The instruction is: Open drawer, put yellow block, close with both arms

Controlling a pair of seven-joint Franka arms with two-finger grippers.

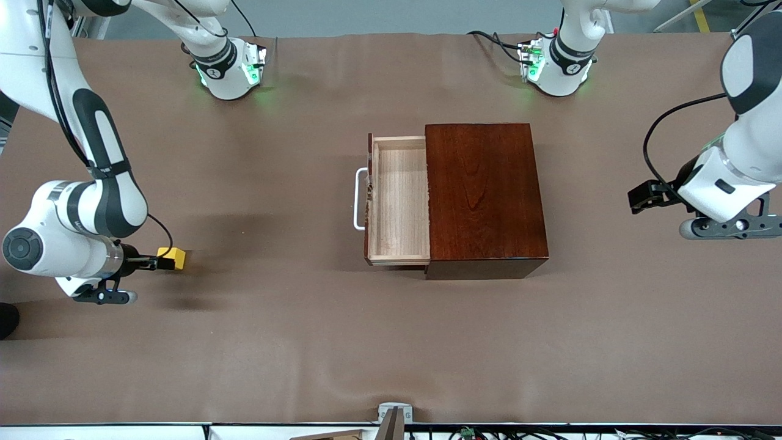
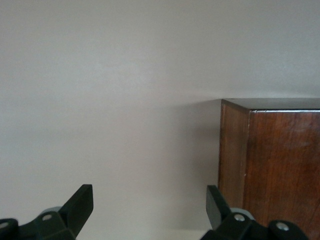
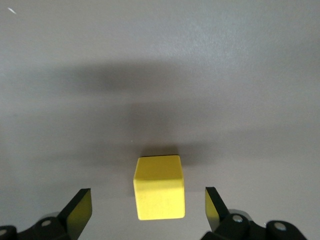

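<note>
- The yellow block sits on the table toward the right arm's end, below the right gripper's spread fingers, neither touching it.
- Right gripper jaws wide apart, holding nothing; arm bent low.
- Left gripper open, empty, beside the box; that arm is moving.
- The drawer stands pulled out.
</note>
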